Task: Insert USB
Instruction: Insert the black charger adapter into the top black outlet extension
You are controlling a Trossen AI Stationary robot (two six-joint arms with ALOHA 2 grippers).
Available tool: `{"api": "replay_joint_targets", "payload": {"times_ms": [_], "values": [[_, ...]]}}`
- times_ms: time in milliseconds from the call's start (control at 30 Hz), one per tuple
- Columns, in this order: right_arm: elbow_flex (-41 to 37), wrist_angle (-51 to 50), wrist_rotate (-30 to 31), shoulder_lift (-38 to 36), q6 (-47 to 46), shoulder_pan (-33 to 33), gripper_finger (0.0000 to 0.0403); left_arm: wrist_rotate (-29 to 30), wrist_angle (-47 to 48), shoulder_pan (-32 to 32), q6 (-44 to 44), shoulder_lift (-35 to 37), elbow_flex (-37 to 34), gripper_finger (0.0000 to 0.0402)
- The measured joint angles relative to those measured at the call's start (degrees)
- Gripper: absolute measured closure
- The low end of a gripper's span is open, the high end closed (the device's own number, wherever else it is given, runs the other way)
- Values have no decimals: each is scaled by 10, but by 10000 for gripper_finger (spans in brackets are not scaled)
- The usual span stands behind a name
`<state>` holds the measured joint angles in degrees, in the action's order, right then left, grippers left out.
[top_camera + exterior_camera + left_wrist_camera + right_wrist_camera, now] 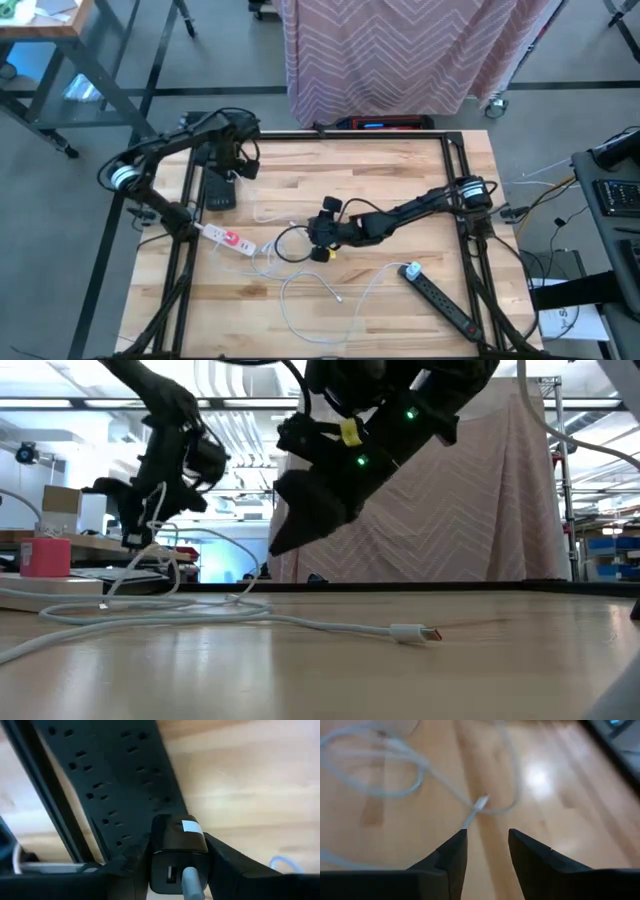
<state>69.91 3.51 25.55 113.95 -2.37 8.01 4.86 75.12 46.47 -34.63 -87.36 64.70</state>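
Note:
My left gripper (235,165) is at the table's far left, shut on a black charger block (177,845) just above a black power strip (110,785). A white cable (192,882) is plugged into the block and hangs from it (150,545) down to the table. My right gripper (487,837) is at mid table (318,240), slanting down, open, with nothing between its fingers. Just beyond its fingertips a white cable end with its plug (480,802) lies on the wood. Another white plug (415,632) lies near the front edge. My left gripper pinches the charger block by two opposite sides (152,852) between its two fingers (227,862). The fingers come from above, pointing down. The block is lifted clear over the black power strip, with its cable socket facing up toward the wrist.
A white and red power strip (228,238) lies near the left rail. A second black power strip (445,300) with a white charger (412,270) at its end lies at the near right. Loops of white cable (300,290) cover the middle of the wooden table (400,170).

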Motion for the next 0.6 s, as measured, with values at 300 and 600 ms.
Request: {"api": "replay_joint_targets", "payload": {"times_ms": [300, 600], "values": [[-86, 5, -65, -2, -28, 11, 299, 1, -11, 49, -97, -35, 0, 269], [-141, 17, -57, -31, -53, 54, 334, 1, -29, 40, -146, -31, -14, 269]]}}
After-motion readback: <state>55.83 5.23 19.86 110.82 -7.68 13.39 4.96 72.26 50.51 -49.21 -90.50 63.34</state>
